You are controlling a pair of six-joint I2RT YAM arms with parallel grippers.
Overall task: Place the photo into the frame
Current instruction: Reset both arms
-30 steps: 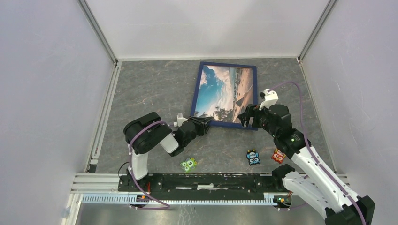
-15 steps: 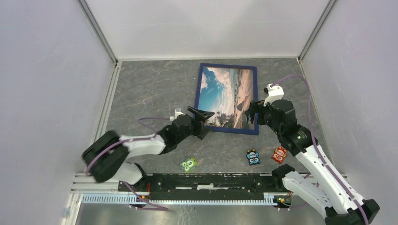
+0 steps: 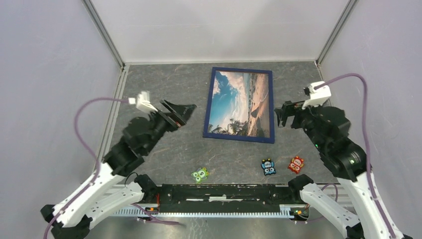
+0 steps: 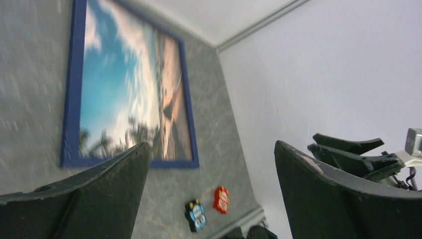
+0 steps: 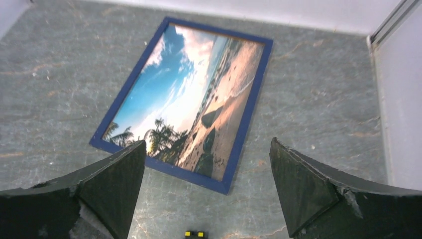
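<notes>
Photo (image 3: 241,103) in frame (image 3: 243,69), green sticker (image 3: 200,174) overhead only

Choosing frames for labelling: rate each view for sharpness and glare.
Top external: sharp, evenly lit, no glare on the photo. Left wrist: motion-smeared, the frame soft-edged, floor streaky. Right wrist: crisp, no glare.

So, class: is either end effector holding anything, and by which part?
Nothing is held. The left end effector and right end effector are both open, clear of the frame and the photo in it.
</notes>
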